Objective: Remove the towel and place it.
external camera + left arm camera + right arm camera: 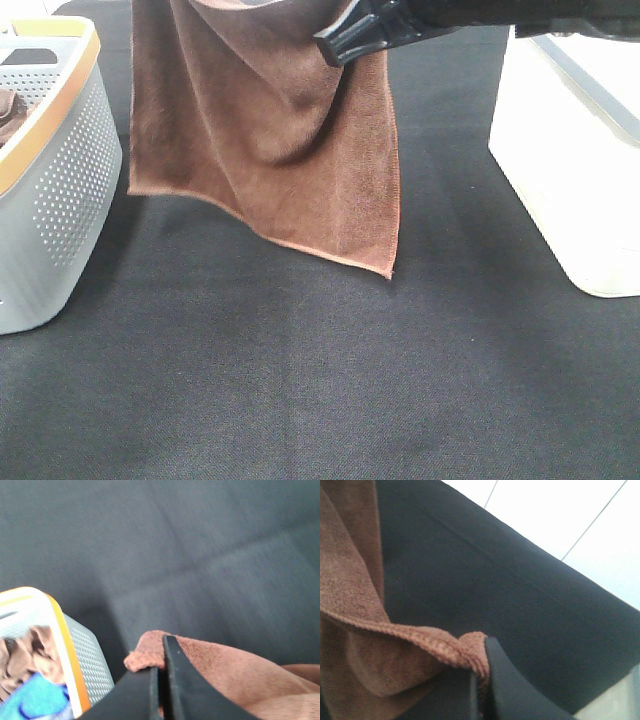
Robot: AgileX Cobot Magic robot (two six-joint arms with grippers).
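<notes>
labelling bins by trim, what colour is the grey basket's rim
Orange; the basket rim shows best in the exterior high view.

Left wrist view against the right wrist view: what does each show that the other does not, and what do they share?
Only the left wrist view shows the grey basket with its orange rim, holding a blue cloth and a bunched brown cloth. Only the right wrist view shows a white lined surface beyond the table edge. Both show the black table cover and the towel, pinched at its edge: by the left gripper in one, by the right gripper in the other.
</notes>
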